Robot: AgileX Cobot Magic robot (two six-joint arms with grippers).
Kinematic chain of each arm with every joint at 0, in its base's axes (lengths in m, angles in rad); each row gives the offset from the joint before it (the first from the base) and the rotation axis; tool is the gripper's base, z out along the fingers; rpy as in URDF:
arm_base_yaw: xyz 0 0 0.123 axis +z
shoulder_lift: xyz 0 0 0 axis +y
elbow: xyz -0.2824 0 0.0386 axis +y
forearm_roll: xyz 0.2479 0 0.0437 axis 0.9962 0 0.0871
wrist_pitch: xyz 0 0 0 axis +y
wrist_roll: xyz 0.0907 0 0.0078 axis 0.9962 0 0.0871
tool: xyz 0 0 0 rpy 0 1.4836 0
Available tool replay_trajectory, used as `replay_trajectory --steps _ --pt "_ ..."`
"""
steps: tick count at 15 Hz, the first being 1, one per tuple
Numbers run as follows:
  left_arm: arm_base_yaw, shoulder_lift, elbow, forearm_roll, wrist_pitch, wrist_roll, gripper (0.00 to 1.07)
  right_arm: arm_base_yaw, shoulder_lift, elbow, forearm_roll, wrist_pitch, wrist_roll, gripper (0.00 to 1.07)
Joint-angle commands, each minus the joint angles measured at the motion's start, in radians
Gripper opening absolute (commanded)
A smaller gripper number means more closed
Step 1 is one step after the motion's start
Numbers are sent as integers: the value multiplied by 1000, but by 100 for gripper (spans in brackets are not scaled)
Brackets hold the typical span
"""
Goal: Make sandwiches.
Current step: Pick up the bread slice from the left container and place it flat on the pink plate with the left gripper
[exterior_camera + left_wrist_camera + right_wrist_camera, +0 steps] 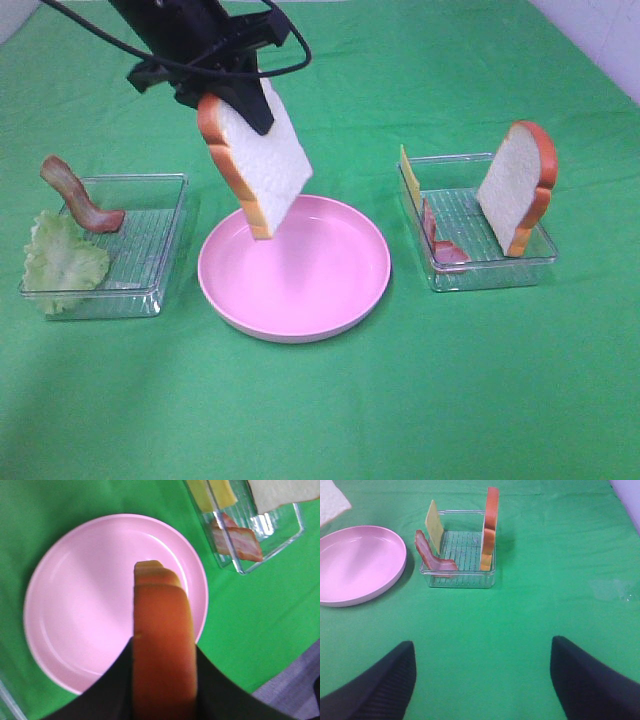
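Observation:
My left gripper (243, 103) is shut on a white bread slice (262, 165) with an orange-brown crust, holding it tilted in the air over the far left part of the round pink plate (335, 275). The left wrist view shows the crust (162, 630) edge-on between the dark fingers, above the plate (80, 605). A second bread slice (518, 185) stands upright in the right tray (490, 275), with a yellow cheese square (407, 172) and a pink ham strip (440, 240). Lettuce (62, 262) and a bacon strip (82, 200) lie in the left tray (150, 290). My right gripper (480, 685) is open over bare cloth, well short of that tray (460, 580).
Green cloth covers the whole table. The two clear trays flank the plate, one on each side. A pale floor shows past the table's far right corner (600, 30). Cables trail from the left arm (180, 30) at the top.

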Motion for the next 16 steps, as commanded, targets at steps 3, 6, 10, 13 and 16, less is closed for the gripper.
replay_trajectory --steps 3,6,10,13,16 --pt "-3 102 140 -318 -119 182 0 -5 -14 0 2 0 -12 71" --pt "-4 157 192 -413 -202 206 0 -5 -14 0 2 0 -12 71" --pt "-5 230 192 -436 -219 171 0 -5 -14 0 2 0 -12 71" --pt "-5 246 192 -426 -215 171 6 -5 -14 0 2 0 -12 71" --pt "-3 246 184 -399 -134 183 71 -5 -14 0 2 0 -12 71"
